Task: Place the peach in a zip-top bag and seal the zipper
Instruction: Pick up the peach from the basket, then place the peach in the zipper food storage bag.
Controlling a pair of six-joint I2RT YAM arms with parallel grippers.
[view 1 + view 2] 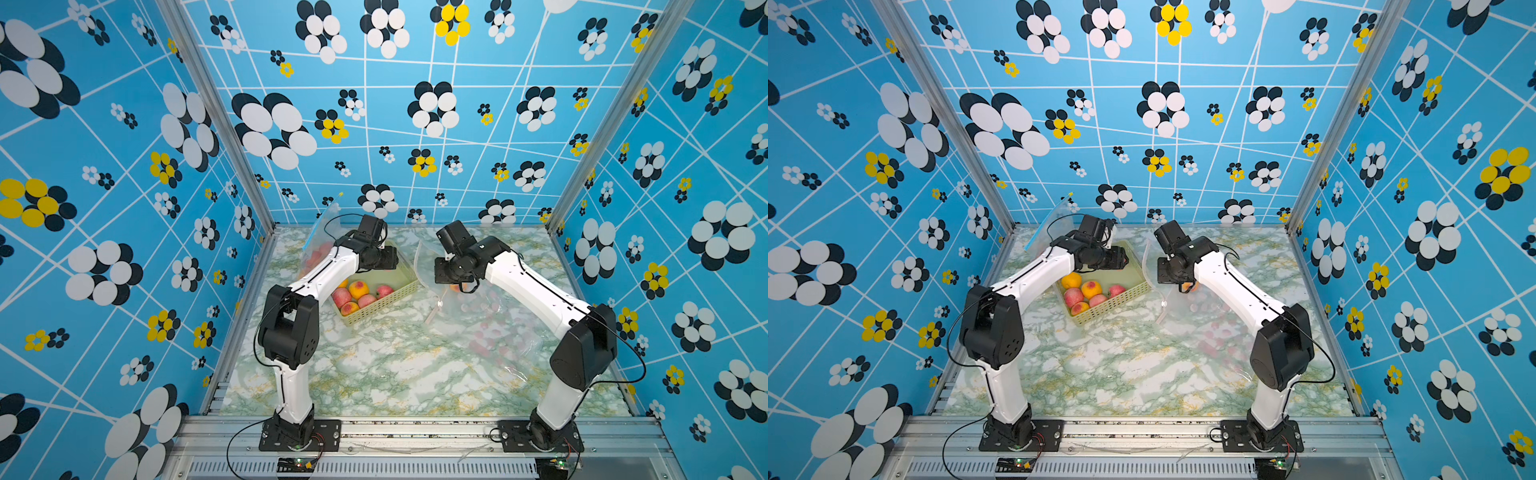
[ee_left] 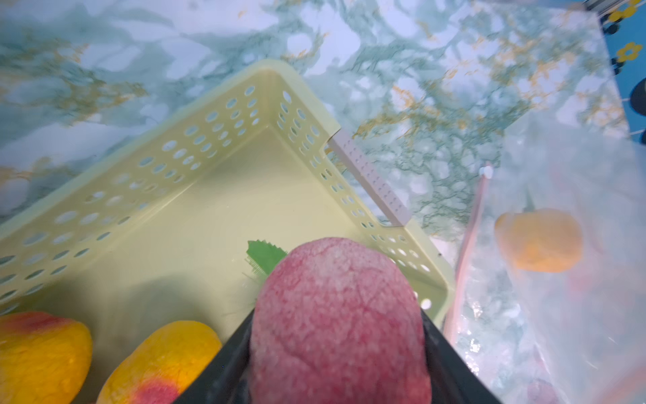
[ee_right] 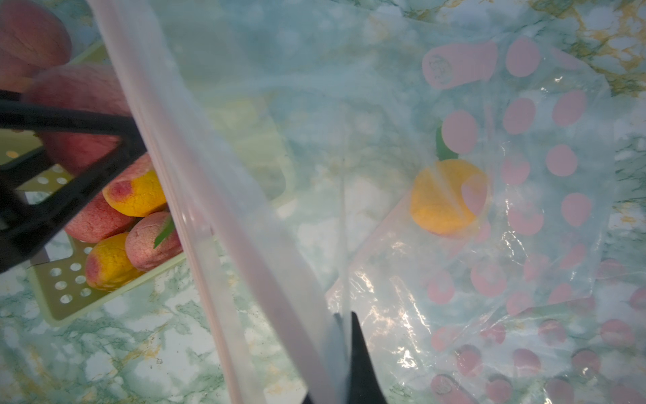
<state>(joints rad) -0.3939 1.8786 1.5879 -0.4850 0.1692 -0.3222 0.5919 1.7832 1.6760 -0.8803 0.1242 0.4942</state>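
Our left gripper [image 2: 337,377] clamps the red peach [image 2: 335,297], and our right gripper [image 3: 346,321] pinches the zip-top bag [image 3: 244,175] rim. We should swing toward three o'clock, clearing the basket [image 2: 209,115] wall.

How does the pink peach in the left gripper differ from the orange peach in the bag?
The pink peach is mottled red; the orange peach is plain. The pink peach is clamped by the left gripper over the basket; the orange peach lies inside the bag. Both are rounded.
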